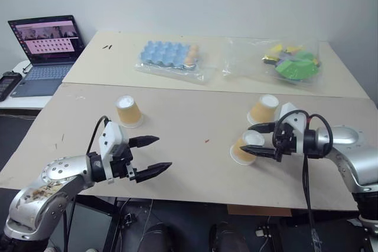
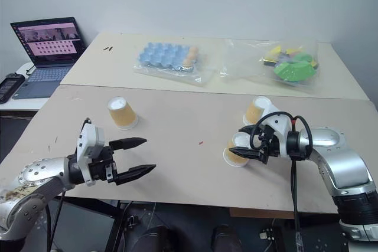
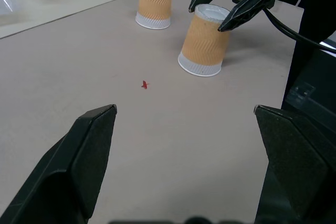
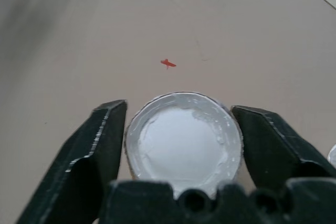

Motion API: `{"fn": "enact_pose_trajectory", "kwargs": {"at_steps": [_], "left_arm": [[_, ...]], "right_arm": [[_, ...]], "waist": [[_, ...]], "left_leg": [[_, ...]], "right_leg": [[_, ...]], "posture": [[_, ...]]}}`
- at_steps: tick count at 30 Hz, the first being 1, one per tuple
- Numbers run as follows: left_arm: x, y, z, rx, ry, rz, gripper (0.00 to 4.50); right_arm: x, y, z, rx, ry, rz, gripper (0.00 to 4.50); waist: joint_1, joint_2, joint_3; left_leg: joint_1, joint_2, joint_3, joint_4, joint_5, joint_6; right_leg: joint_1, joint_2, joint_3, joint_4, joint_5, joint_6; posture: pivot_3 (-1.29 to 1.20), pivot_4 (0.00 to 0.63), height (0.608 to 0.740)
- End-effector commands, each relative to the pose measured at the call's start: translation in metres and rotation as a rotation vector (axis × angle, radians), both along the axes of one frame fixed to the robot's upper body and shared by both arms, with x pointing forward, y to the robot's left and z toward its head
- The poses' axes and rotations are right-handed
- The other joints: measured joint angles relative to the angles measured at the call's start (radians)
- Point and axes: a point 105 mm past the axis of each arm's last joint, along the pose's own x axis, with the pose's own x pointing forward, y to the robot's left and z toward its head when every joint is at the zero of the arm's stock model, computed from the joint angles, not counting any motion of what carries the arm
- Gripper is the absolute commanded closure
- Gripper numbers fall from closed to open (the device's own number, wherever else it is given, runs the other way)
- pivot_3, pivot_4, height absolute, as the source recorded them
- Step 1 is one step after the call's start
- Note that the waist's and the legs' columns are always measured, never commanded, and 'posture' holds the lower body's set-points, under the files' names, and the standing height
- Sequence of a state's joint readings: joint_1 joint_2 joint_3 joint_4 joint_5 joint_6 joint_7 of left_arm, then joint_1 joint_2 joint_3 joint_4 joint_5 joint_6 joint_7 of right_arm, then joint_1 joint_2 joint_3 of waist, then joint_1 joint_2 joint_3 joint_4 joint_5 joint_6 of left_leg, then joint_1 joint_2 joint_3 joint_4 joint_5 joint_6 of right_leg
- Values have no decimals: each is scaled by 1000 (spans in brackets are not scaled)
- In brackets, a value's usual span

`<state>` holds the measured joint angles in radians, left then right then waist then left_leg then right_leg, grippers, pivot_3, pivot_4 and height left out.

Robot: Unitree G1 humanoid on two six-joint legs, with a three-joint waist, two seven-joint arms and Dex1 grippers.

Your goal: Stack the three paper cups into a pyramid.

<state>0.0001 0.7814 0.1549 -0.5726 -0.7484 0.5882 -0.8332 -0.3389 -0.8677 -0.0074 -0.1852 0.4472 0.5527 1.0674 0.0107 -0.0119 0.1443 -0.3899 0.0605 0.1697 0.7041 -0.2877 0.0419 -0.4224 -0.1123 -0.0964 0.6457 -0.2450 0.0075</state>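
Cups: three small tapered paper cups with ribbed tan-orange sides and white rims, all upside down on the beige desk [image 1: 177,163], none stacked.
Left cup [image 1: 128,111]: stands alone and upright on its wide rim on the desk's left half, well apart from the other two.
Far right cup [image 1: 263,110]: on the desk's right half, resting on its rim, just behind the near right cup.
Near right cup [image 1: 245,147]: closest to the front edge, tilted slightly, white flat base upward; the right gripper [image 1: 253,140] has its black jaws on either side of the upper part, touching it.
Pyramid: not built yet.
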Motion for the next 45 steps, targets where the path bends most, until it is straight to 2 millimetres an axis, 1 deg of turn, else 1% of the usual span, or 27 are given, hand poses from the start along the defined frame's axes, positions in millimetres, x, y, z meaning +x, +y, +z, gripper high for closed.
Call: {"fn": "enact_pose_trajectory", "kwargs": {"at_steps": [1, 4, 6, 8, 10, 11, 13, 15, 17, 20, 22, 25, 26, 27, 28, 29, 31, 32, 33, 34, 35, 36, 37, 39, 40, 43, 45], "left_arm": [[1, 0, 9, 3, -46, 3, 0], [3, 0, 9, 7, -49, 8, 0], [5, 1, 9, 8, -51, 12, 0], [7, 1, 9, 8, -53, 14, 0], [9, -1, 9, 9, -54, 13, 0], [10, -1, 9, 9, -55, 11, 0], [11, -4, 8, 3, -55, 6, 0], [11, -7, 8, -2, -55, -1, 0], [11, -8, 8, -4, -56, -2, 0], [11, -7, 8, -4, -59, 9, 0], [11, -6, 8, -3, -59, 16, 0], [9, -7, 7, -5, -57, 20, 0], [8, -7, 7, -6, -57, 21, 0], [8, -7, 7, -7, -56, 23, 0], [8, -8, 6, -8, -55, 24, 0], [8, -7, 6, -9, -55, 25, 0], [7, -7, 5, -8, -54, 26, 0], [7, -7, 5, -7, -55, 26, 0], [7, -7, 5, -7, -55, 26, 0], [7, -7, 5, -7, -56, 26, 0], [8, -7, 6, -7, -58, 27, 0], [8, -7, 6, -8, -59, 31, 0], [8, -6, 6, -8, -60, 34, 0], [9, -4, 5, -6, -63, 43, 0], [9, -5, 5, -6, -64, 46, 0], [10, -6, 4, -9, -65, 52, 0], [11, -5, 4, -10, -65, 52, 0]], "right_arm": [[1, 9, 16, 34, -39, 30, 2027], [5, 15, 20, 39, -48, 44, 2040], [9, 25, 28, 54, -75, 77, 2040], [17, 43, 40, 76, -112, 125, 2040], [23, 71, 51, 97, -142, 201, 2040], [25, 81, 53, 103, -144, 230, 2040], [32, 107, 48, 78, -140, 300, 2040], [40, 128, 39, 44, -130, 352, 2040], [48, 139, 30, 14, -120, 374, 2040], [56, 149, 18, -26, -98, 406, 2040], [61, 151, 12, -45, -94, 412, 2040], [68, 152, 13, -41, -108, 400, 2040], [69, 152, 16, -31, -117, 397, 1044], [68, 151, 22, -16, -129, 396, 867], [68, 149, 29, -1, -148, 391, 404], [67, 144, 40, 23, -171, 379, 38], [63, 134, 57, 59, -199, 363, 14], [55, 118, 72, 109, -200, 346, 14], [48, 108, 80, 138, -199, 338, 14], [40, 93, 90, 177, -192, 316, 14], [33, 81, 96, 207, -183, 295, 14], [24, 61, 99, 249, -151, 250, 14], [16, 48, 101, 273, -128, 220, 14], [-2, 27, 98, 308, -80, 174, 14], [-6, 14, 88, 298, -54, 111, 14], [-11, -30, 36, 188, 29, -175, 14], [-3, -43, 12, 99, 38, -321, 14]], "waist": [[0, 0, 0], [-1, 0, 0], [-4, 0, 0], [-9, 0, 0], [-20, 0, 0], [-24, 0, 0], [-25, 0, 0], [-25, 0, 0], [-23, 0, 0], [-16, 0, 0], [-18, 0, 0], [-24, 0, 0], [-25, 0, 0], [-25, 0, 0], [-25, 0, 0], [-25, 0, 0], [-23, 0, 0], [-22, 0, 0], [-16, 0, 0], [-12, 0, 0], [-6, 0, 0], [-4, 0, 0], [0, 0, 0], [0, -1, 0], [0, -1, 0], [1, -1, 0], [-3, -2, 0]], "left_leg": [[0, 0, 0, 0, 0, 0], [0, 0, 0, 0, 0, 0], [0, 0, 0, 0, 0, 0], [0, 0, 0, 0, 0, 0], [1, 0, 1, 0, 0, 0], [0, 0, 1, 0, 0, -1], [0, 0, 0, 0, 0, -1], [0, 0, 1, 0, 0, -1], [-1, 0, 1, 0, 0, -1], [-2, -1, 0, 1, 0, -1], [-3, -1, 0, 1, 0, 0], [-1, -1, 0, 1, 0, -1], [-1, -1, 0, 1, 1, -1], [-1, 0, 0, 1, 1, -1], [-1, 0, 0, 1, 1, -1], [-1, 0, 0, 1, 1, -1], [-3, 0, 0, 1, 1, -1], [-4, 0, 0, 1, 1, -1], [-5, 0, 0, 1, 1, -1], [-7, 0, -2, 1, 1, -1], [-7, 0, -2, 1, 0, -1], [-8, -1, -3, 1, 0, 0], [-8, -1, -4, 1, 0, 0], [-8, 0, -5, 1, 0, 0], [-8, -1, -5, 1, 0, 0], [-4, 0, -6, 1, 0, 0], [-3, -1, -5, 0, 0, 0]], "right_leg": [[0, 0, 0, 0, 0, 0], [0, 0, 0, 0, 0, 0], [0, 0, 0, 0, 0, 0], [0, 0, 0, 0, 0, 0], [-1, 0, 1, 1, 0, 0], [-1, 0, 1, 1, 0, 0], [-1, 1, 0, 1, 0, 0], [-1, 1, 0, 1, 0, 0], [-2, 1, -1, 1, 0, 0], [-2, 0, -3, 1, 0, 0], [-2, -1, -3, 1, 0, 0], [-1, 0, -2, 2, 0, 0], [-1, 0, -2, 2, 0, 0], [-1, 0, -2, 2, 0, 0], [-1, 0, -2, 2, 0, 0], [-2, 0, -2, 2, 0, 0], [-3, 0, -2, 2, 0, 0], [-4, 0, -2, 2, 0, 0], [-4, 0, -3, 2, 0, 0], [-4, -1, -5, 2, 0, 0], [-4, -1, -6, 2, 0, 0], [-4, -1, -7, 1, 0, 0], [-4, -1, -7, 1, 0, 0], [-3, -1, -8, -2, 0, 0], [-3, -1, -7, -2, 0, -1], [1, -1, -8, -2, 0, -1], [1, -2, -6, -1, 0, -1]], "posture": [[0, 150, 724], [0, 150, 724], [0, 150, 724], [0, 150, 724], [0, 150, 724], [0, 150, 724], [0, 150, 724], [0, 150, 724], [0, 150, 724], [0, 150, 724], [0, 150, 724], [0, 150, 724], [0, 150, 724], [0, 150, 724], [0, 150, 724], [0, 150, 724], [0, 150, 724], [0, 150, 724], [0, 150, 724], [0, 150, 724], [0, 150, 724], [0, 150, 724], [0, 150, 724], [0, 150, 724], [0, 150, 724], [0, 150, 724], [0, 150, 724]]}}
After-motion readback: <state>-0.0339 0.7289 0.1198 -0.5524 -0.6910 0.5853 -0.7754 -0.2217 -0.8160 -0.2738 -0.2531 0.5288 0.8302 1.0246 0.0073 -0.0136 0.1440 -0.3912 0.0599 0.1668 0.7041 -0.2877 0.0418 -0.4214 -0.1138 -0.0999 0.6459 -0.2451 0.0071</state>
